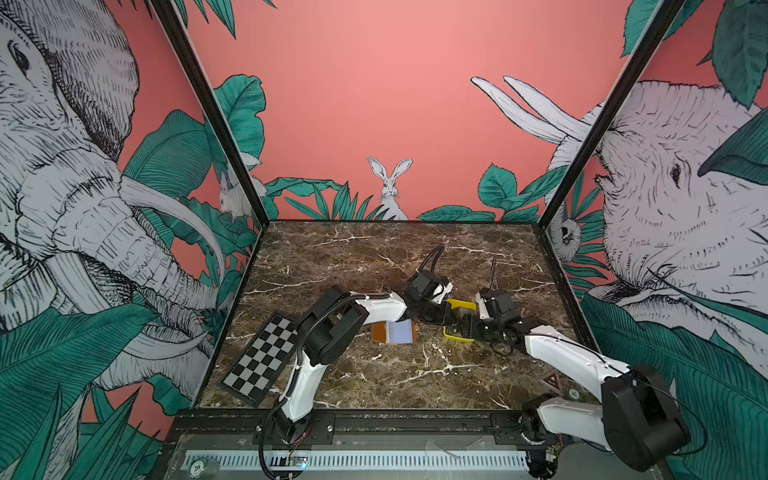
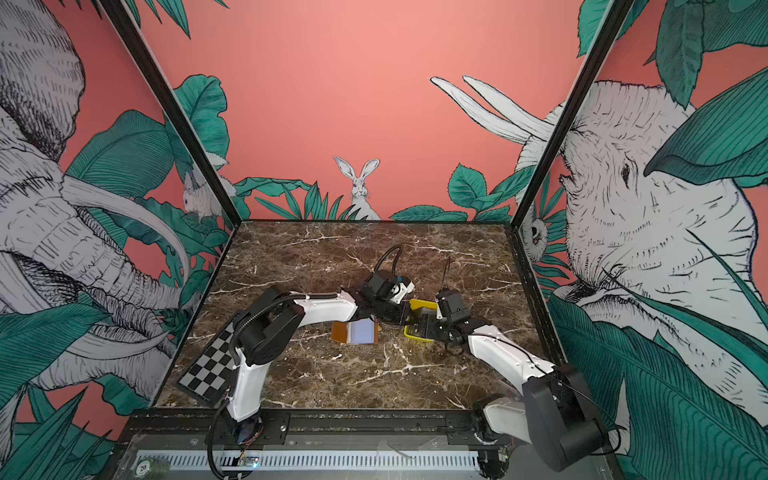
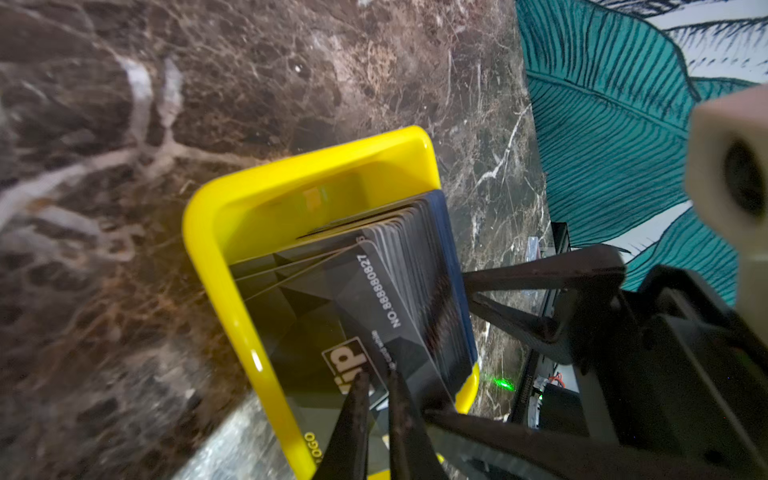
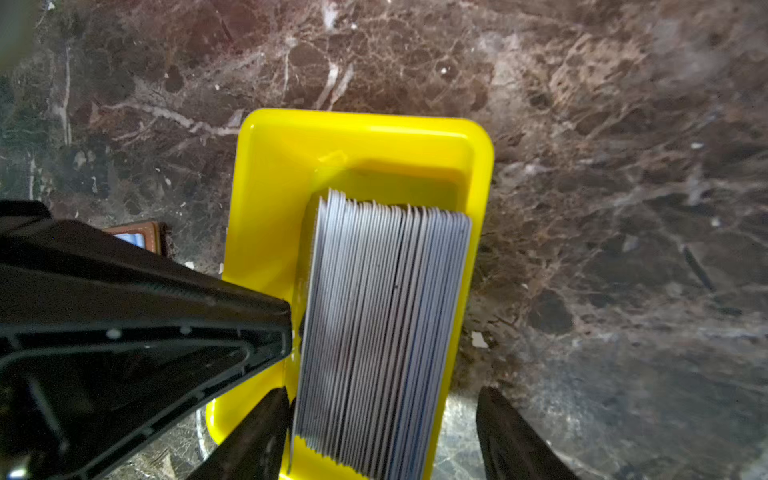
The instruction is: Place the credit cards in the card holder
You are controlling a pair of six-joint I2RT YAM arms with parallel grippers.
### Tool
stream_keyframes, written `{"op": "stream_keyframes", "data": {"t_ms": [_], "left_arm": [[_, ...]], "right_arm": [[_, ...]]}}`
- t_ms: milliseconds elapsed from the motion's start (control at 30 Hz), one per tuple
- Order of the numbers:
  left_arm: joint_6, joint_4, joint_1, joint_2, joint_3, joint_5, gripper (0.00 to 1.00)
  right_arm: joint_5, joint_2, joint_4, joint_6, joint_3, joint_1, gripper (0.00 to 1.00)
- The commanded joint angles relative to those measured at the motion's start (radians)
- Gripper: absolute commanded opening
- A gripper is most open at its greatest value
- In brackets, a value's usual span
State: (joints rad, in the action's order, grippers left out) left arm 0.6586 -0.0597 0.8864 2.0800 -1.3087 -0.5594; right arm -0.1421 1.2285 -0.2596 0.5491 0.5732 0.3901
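Credit cards (image 4: 374, 311) stood on edge in a thick pack inside the yellow tray (image 4: 357, 120) (image 1: 461, 304). They sat directly between the right gripper's (image 4: 382, 392) fingers and just ahead of the left gripper's (image 3: 378, 378) tips.

The left arm (image 1: 374, 305) ran from a raised elbow across toward the middle, its wrist turned so the gripper pointed at its partner. The right arm (image 1: 561, 353) stretched inward from the near corner, and the two grippers met nose to nose over the tray.

The left gripper's jaws were all but closed, nipping the edge of the frontmost card beside its white lettering. That card stood a little off the rest of the credit cards.

The right gripper's jaws stood wide. One finger (image 4: 257, 432) lay just beside the pack's front face. The other finger (image 4: 511, 436) was outside the tray wall, with a strip of the marble table (image 1: 374, 257) showing between them, so it gripped nothing that I could see.

The card holder (image 1: 395, 331) (image 2: 357, 330) lay open with its clear sleeves up. It was back behind the left gripper, beside the wrist and partly under the forearm.

In both top views the grippers covered the cards, and only the tray's two ends showed. The right wrist view caught one finger of the left gripper and a mere corner of the holder. The left wrist view was smeared, so the card's lettering read only in part.
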Motion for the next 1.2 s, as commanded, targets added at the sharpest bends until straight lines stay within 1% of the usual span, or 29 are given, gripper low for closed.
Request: {"op": "stream_keyframes", "data": {"t_ms": [0, 133, 267, 333, 500, 633, 733, 933, 1167], "left_arm": [[0.003, 0.017, 0.008, 0.017, -0.016, 0.004, 0.14], [0.012, 0.017, 0.015, 0.029, -0.018, 0.001, 0.14], [0.017, 0.011, 0.017, 0.034, -0.018, 0.003, 0.14], [0.021, 0.003, 0.019, 0.036, -0.021, 0.000, 0.13], [0.041, -0.025, 0.020, 0.043, -0.020, -0.006, 0.13], [0.044, -0.029, 0.021, 0.041, -0.016, -0.004, 0.13], [0.040, -0.029, 0.020, 0.036, -0.011, -0.001, 0.13], [0.039, -0.029, 0.020, 0.032, -0.010, -0.003, 0.13], [0.034, -0.024, 0.021, 0.023, -0.008, 0.000, 0.13]], "right_arm": [[0.028, -0.017, -0.031, -0.006, 0.002, -0.009, 0.70], [0.027, -0.031, -0.030, -0.002, 0.003, -0.010, 0.70], [-0.021, -0.064, -0.057, 0.003, 0.025, -0.007, 0.69], [-0.028, -0.103, -0.094, 0.022, 0.044, 0.001, 0.67], [-0.032, -0.168, -0.112, 0.095, 0.051, 0.018, 0.54], [-0.039, -0.146, -0.079, 0.165, 0.042, 0.033, 0.40], [-0.021, -0.116, -0.069, 0.191, 0.046, 0.049, 0.31], [-0.030, -0.056, -0.035, 0.198, 0.050, 0.052, 0.23], [-0.031, -0.020, 0.005, 0.199, 0.045, 0.056, 0.18]]}}
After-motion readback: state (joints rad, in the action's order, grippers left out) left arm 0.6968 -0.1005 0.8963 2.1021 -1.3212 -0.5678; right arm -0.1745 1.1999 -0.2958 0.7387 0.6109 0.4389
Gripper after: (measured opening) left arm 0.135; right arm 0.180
